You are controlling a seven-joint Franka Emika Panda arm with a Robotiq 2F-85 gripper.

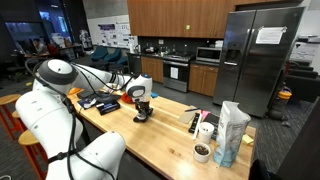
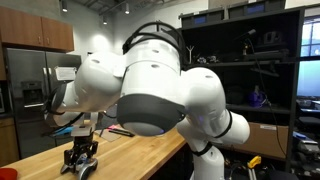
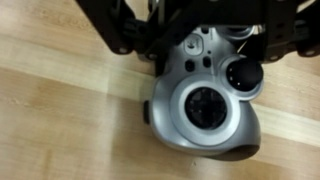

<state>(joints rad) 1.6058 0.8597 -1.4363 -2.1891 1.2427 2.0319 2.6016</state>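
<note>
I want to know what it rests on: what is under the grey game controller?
The wooden tabletop shows around the game controller, which lies on it. The spot directly beneath its body is covered, and the hand hides its upper edge.

Arm: the white arm (image 1: 55,105) fills the near left and reaches over the bench (image 1: 150,140).
Pincer: the pincer (image 1: 143,108) points straight down, closed on a grey game controller (image 1: 143,118) that rests on the wood.
Behind pincer: dark clutter (image 1: 100,101) with a red bowl lies just beside it.
Far end: a white bag (image 1: 231,132) stands upright, with a mug (image 1: 206,130) beside it and a dark-filled cup (image 1: 202,152) nearer the edge.
Background: a steel fridge (image 1: 258,60), a stove (image 1: 175,72) and wooden cabinets (image 1: 180,15).
Left edge: a red stool (image 1: 10,112).
</note>
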